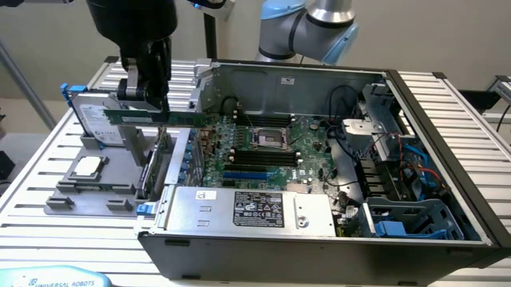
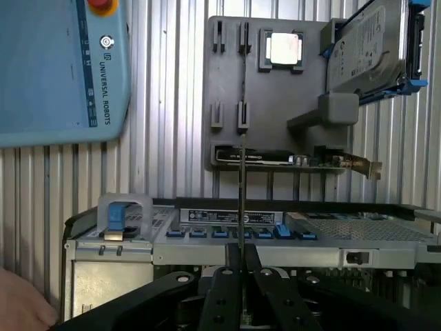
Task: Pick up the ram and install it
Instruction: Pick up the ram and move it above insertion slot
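Gripper [image 1: 146, 103] was clamped on the ram [image 1: 172, 118]: one green stick, pinched near its middle, held level in the air. In the wrist view it ran edge-on straight out from between the pinched fingers.

Ram sat above the grey fixture [image 1: 80, 200], its far end just beside the open PC case [image 1: 319, 254] wall and clear of the motherboard [image 1: 271, 149].

On the fixture:
- 1 square silver processor [image 1: 88, 167]
- 1 hard drive [image 1: 108, 128] in a blue carrier, label print unreadable
- 1 expansion card [image 1: 148, 170] standing on edge

In the case, 1 power supply [image 1: 200, 209] carried one black label and one small white sticker, with text too small to read. Dark memory slots on the board, count unclear.

Only legible writing was "UNIVERSAL ROBOTS" on the blue pendant [image 1: 56, 280], lying on the slatted table [image 1: 32, 173].
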Motion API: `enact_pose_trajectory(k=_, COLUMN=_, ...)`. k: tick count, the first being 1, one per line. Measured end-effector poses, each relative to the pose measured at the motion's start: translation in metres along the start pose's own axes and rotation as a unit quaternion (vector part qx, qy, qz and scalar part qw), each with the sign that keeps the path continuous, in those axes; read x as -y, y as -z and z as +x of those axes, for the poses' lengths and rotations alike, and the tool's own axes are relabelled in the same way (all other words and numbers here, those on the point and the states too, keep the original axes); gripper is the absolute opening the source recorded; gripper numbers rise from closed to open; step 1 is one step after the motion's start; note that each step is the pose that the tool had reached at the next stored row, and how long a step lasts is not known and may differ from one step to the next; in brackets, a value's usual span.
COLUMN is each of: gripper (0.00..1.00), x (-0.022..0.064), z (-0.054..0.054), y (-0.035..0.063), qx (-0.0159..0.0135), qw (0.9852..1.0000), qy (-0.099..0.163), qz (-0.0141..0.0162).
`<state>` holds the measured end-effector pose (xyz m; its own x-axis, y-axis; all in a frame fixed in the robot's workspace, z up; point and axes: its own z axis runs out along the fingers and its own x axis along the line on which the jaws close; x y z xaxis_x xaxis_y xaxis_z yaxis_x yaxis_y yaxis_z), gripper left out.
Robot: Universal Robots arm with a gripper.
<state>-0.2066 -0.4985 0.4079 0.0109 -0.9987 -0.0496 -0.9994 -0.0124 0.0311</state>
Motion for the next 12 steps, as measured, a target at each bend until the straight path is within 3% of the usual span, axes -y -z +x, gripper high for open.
enact_pose_trajectory(k=12, gripper=0.13, x=0.0544, z=-0.005, y=0.0014, qx=0.0, qw=1.0, qy=0.0, qz=-0.0043)
